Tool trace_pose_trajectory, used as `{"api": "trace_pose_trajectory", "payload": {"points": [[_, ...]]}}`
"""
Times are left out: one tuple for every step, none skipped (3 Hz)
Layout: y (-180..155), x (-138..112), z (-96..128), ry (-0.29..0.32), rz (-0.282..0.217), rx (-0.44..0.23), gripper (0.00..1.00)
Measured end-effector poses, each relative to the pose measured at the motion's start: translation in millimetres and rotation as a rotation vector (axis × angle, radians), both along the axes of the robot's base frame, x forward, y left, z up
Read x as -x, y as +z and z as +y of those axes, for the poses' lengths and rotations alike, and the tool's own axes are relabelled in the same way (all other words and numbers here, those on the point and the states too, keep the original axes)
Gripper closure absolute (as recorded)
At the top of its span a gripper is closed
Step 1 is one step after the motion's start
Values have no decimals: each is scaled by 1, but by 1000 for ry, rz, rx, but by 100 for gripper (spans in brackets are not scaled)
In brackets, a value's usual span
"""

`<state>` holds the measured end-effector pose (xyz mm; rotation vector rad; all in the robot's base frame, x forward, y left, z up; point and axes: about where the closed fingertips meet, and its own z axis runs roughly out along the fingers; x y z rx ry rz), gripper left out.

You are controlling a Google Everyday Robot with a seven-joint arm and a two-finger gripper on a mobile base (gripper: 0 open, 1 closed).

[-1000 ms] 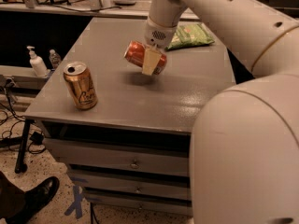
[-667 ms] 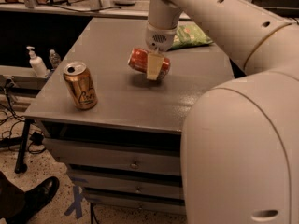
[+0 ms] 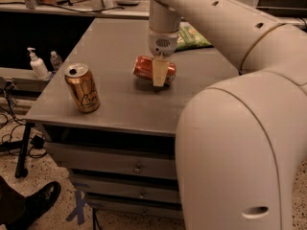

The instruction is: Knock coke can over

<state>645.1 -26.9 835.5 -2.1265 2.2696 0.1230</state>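
Observation:
The coke can (image 3: 143, 67), red-orange with a silver end, lies on its side in the middle of the grey table (image 3: 120, 107), its long axis running left to right. My gripper (image 3: 159, 74) points straight down over the can's right half and covers part of it, its tip close to the tabletop. It is letting go of the can. The arm comes in from the upper right.
A gold can (image 3: 83, 88) with dark script stands upright near the table's front left. A green bag (image 3: 192, 36) lies at the back right. A soap pump bottle (image 3: 37, 65) and a small bottle (image 3: 56, 59) stand left of the table. A dark shoe (image 3: 34, 204) is on the floor.
The coke can has gone from tilted at my gripper to lying flat on its side on the table. My gripper has come down slightly with it.

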Motion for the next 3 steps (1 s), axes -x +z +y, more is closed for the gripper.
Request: {"api": "trace_pose_trajectory", "payload": {"points": [[-4,2,1,12,12,-2,61],[-6,4,2,21,21,-9,36],[-7,5,4,27,27,-15,14]]}}
